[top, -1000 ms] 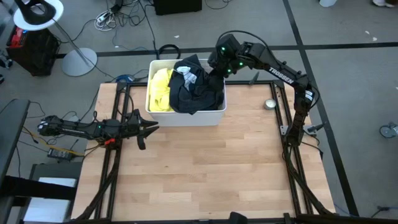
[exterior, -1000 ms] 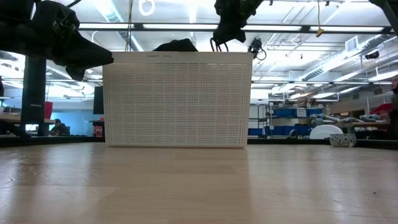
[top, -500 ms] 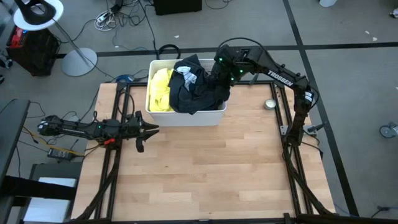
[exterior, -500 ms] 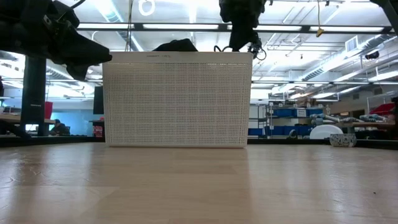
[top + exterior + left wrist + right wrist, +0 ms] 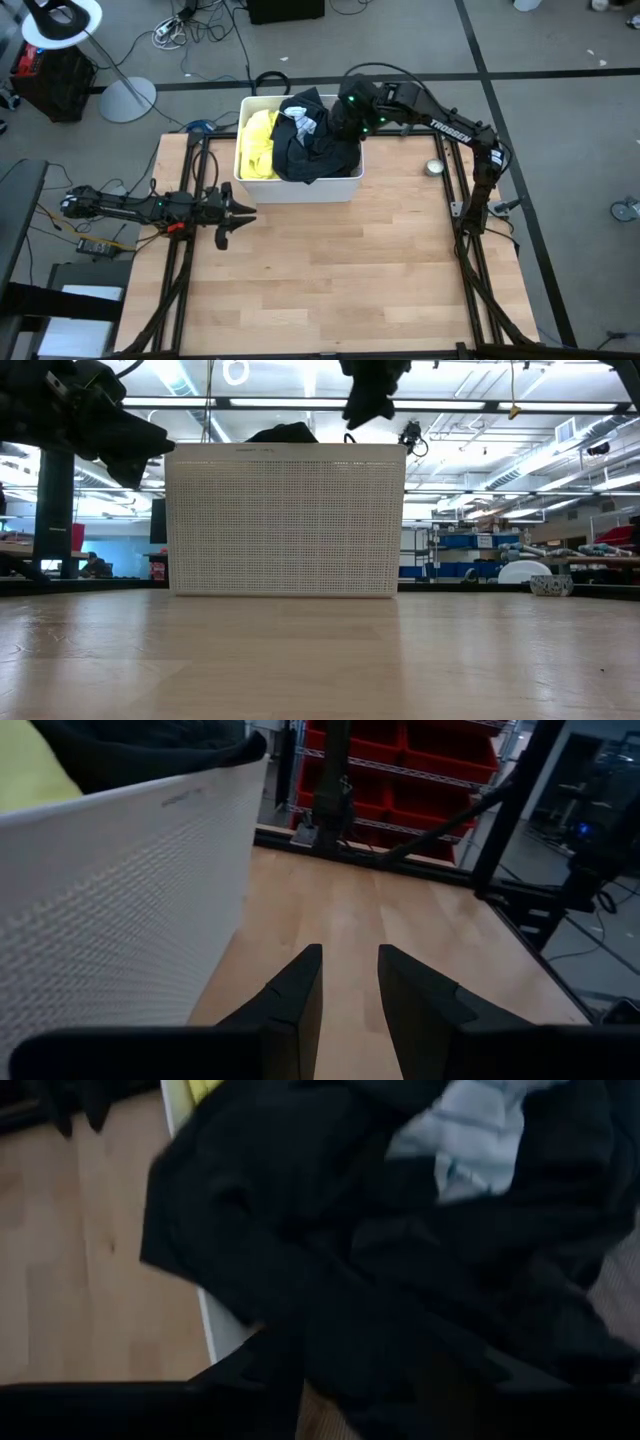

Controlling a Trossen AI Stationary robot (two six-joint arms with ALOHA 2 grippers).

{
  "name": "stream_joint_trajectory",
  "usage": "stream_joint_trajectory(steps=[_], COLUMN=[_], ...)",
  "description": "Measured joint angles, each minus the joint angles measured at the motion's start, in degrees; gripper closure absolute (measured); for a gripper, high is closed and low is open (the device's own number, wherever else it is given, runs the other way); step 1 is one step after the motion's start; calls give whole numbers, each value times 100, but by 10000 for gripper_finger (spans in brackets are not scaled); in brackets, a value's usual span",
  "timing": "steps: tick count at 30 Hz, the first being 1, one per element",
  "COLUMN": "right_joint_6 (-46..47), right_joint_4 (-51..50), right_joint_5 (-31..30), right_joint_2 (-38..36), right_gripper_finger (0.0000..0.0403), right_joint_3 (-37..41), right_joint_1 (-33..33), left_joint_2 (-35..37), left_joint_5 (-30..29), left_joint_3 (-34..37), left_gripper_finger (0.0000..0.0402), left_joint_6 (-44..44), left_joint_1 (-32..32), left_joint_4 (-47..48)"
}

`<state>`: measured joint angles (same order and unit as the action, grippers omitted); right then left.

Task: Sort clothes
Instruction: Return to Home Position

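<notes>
The clothes (image 5: pixel 300 145) are lying heaped inside the white bin (image 5: pixel 300 190), which is standing at the far middle of the wooden table (image 5: pixel 330 270). Much of the heap is staying out of sight. From table level the bin's perforated wall is screening everything but one dark hump poking above the rim, and from above the top layers are covering whatever is lying beneath. A yellow garment (image 5: pixel 258 142) is filling the left part of the bin, a dark, near-black garment (image 5: pixel 315 155) is sprawling across the middle and right with an edge drooping over the front wall, and a pale white-blue piece (image 5: pixel 305 122) is peeking out of its folds. The right gripper (image 5: pixel 338 125) is hanging just above the dark garment at the bin's right side. Its wrist view is showing mostly dark cloth, so whether it is gripping anything cannot be told. White lettering on the right arm (image 5: pixel 448 125) is reading TROSSEN. The left gripper (image 5: pixel 238 210) is waiting near the table's left edge, in front of the bin's left corner, its fingers (image 5: pixel 295 995) parted by a narrow gap and holding nothing. A small round object (image 5: pixel 434 167) is sitting near the right edge.
</notes>
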<state>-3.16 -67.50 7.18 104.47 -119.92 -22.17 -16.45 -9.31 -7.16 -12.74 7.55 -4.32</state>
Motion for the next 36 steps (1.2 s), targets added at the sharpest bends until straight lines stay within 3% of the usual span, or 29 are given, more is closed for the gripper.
stream_joint_trajectory(steps=[7, 13, 20, 25, 32, 36], right_joint_6=[-39, 465, 908, 917, 1250, 1618], right_joint_4=[142, -74, -99, -120, -250, -188], right_joint_5=[0, 13, 457, 444, -71, -339], right_joint_2=[0, -20, -231, -341, -348, -347], right_gripper_finger=[229, 233, 239, 282, 392, 380], right_joint_3=[0, 0, 0, 0, 0, 0], right_joint_1=[2, 2, 191, 683, 1603, 2113], left_joint_2=[-2, 0, 0, -1, 0, 0], left_joint_5=[60, 60, 60, 60, 58, 58], left_joint_3=[0, 0, 0, 0, 0, 0], left_gripper_finger=[295, 295, 295, 295, 295, 295], left_joint_6=[-1, 0, -13, -298, -445, -445], left_joint_1=[0, 0, 0, 0, 0, 0], left_joint_4=[-20, -232, -317, -317, -328, -505])
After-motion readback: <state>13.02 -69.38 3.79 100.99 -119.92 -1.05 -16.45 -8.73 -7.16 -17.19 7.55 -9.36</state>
